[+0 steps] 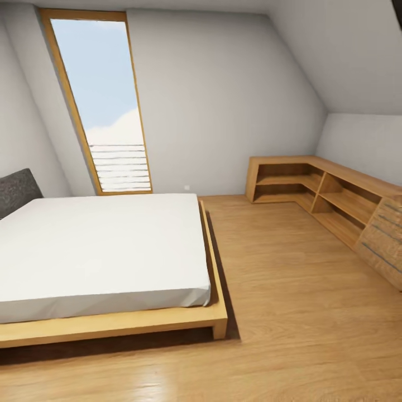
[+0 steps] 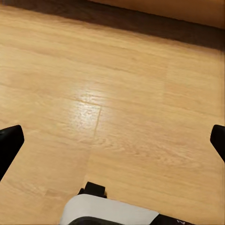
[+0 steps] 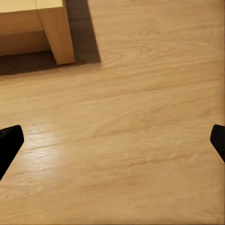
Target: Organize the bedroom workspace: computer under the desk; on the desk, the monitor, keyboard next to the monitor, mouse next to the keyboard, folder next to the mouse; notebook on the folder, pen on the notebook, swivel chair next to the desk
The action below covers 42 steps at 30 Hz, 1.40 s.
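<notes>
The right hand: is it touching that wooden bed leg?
Apart. The right wrist view shows bare floor between the open right hand and the bed leg.

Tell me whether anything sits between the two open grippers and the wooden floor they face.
Nothing visible does. The left gripper and right gripper are open over bare light wooden plank floor. The low wooden bed frame's corner stands off to one side.

The left gripper (image 2: 112, 140) points down, its two black fingertips (image 2: 9, 143) spread wide apart with nothing between them. A white and black part of the robot's body (image 2: 110, 211) shows beneath it. The right gripper (image 3: 112, 140) also points down, jaws wide apart and holding nothing.
</notes>
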{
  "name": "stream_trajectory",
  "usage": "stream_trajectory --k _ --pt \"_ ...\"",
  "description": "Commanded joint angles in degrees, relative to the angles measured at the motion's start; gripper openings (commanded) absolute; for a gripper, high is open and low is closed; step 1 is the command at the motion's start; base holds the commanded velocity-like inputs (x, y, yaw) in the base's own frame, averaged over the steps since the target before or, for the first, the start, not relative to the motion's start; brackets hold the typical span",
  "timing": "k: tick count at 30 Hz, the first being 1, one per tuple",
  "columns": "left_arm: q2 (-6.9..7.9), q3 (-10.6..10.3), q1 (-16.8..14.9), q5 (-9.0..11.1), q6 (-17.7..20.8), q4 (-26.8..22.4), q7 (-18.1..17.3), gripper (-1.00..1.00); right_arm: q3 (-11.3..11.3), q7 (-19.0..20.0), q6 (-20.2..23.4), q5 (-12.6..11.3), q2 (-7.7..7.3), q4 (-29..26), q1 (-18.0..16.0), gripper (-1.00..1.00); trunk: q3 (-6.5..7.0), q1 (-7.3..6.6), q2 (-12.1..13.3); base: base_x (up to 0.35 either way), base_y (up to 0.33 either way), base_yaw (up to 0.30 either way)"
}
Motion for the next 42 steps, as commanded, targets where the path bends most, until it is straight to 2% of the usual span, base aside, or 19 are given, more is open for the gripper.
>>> stream_trajectory --k 1,11,42 --pt "-0.02 0.1 0.0 0.1 -0.2 0.0 0.0 1.0 -0.1 -0.1 -0.2 -0.1 0.02 0.0 0.0 1.0 -0.1 0.0 0.0 0.0 0.0 -0.235" --pt "-0.02 0.1 0.0 0.1 -1.3 0.0 0.0 1.0 -0.1 0.0 -0.2 -0.1 0.08 0.1 0.0 1.0 -0.53 0.0 0.0 0.0 0.0 -0.236" --pt "-0.02 0.1 0.0 0.1 -1.4 0.0 0.0 1.0 -0.1 -0.1 -0.3 0.0 0.28 0.1 0.0 1.0 -1.94 0.0 0.0 0.0 0.0 -0.235"
